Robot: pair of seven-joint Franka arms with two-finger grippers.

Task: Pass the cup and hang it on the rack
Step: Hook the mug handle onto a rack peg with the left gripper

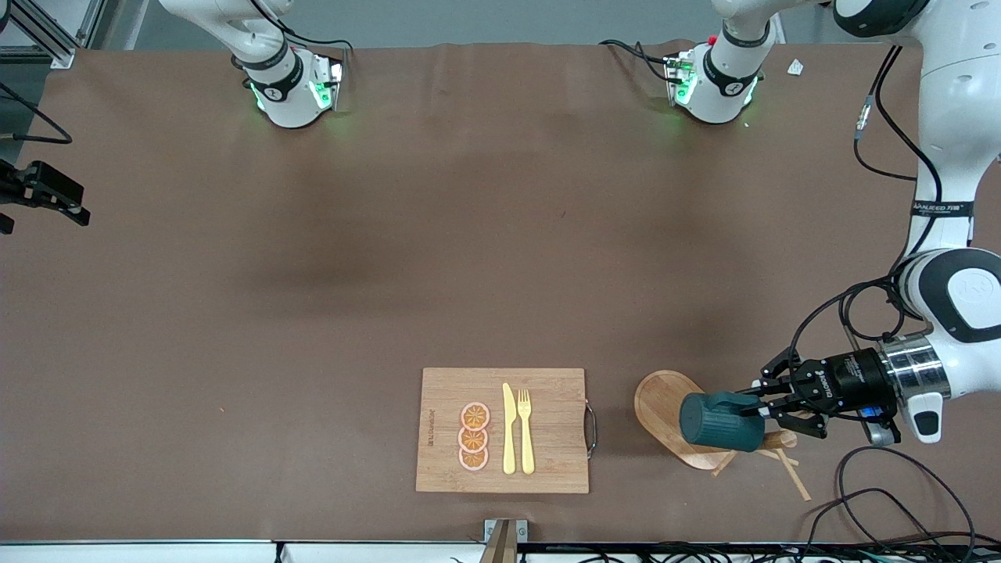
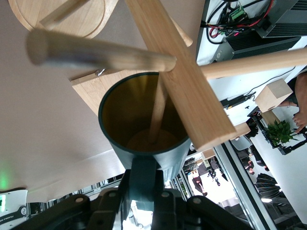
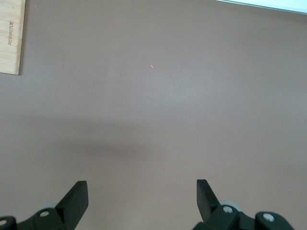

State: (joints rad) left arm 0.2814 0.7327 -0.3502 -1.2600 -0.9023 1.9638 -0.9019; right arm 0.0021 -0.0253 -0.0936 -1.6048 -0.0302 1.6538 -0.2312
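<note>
The dark teal cup [image 1: 719, 422] lies on its side in the air over the light wooden rack [image 1: 663, 407], which stands near the front camera toward the left arm's end of the table. My left gripper [image 1: 765, 410] is shut on the cup's small handle. In the left wrist view the cup [image 2: 144, 143] shows its mustard inside, its handle is clamped in my left gripper [image 2: 144, 184], and a thin peg [image 2: 158, 108] of the rack reaches into its mouth. The rack's thick post [image 2: 180, 72] crosses the rim. My right gripper [image 3: 141, 189] hangs open over bare table, holding nothing.
A bamboo cutting board [image 1: 547, 461] lies beside the rack, toward the right arm's end. On it are orange slices [image 1: 474, 436], a yellow knife [image 1: 508, 428] and a fork [image 1: 525, 430]. Black cables [image 1: 884, 500] trail at the table edge under the left arm.
</note>
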